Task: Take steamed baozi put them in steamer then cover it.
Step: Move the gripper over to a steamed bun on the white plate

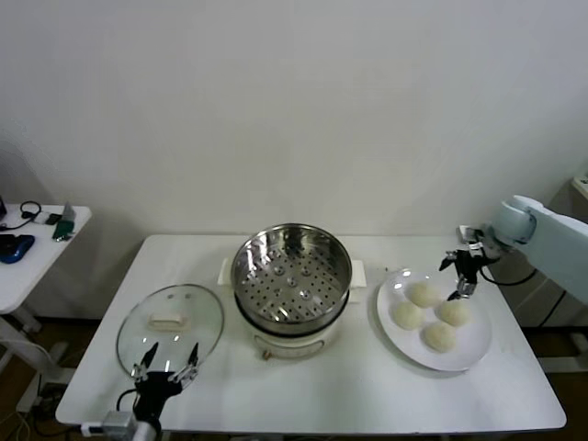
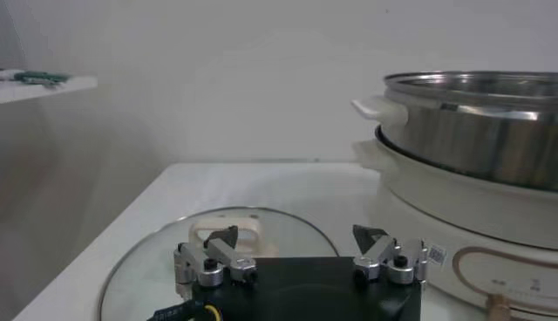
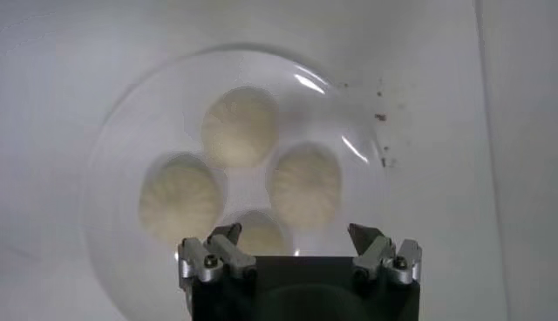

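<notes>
White table [image 1: 367, 386], plain white wall [image 1: 294, 110], side table [image 1: 37, 257] at left

Open steamer [image 1: 291, 273], clear above baozi [image 1: 424, 294]

Shiny perforated metal steamer [image 1: 290, 273], clear glass cover [image 1: 171, 325], matt baozi [image 1: 424, 294].
</notes>
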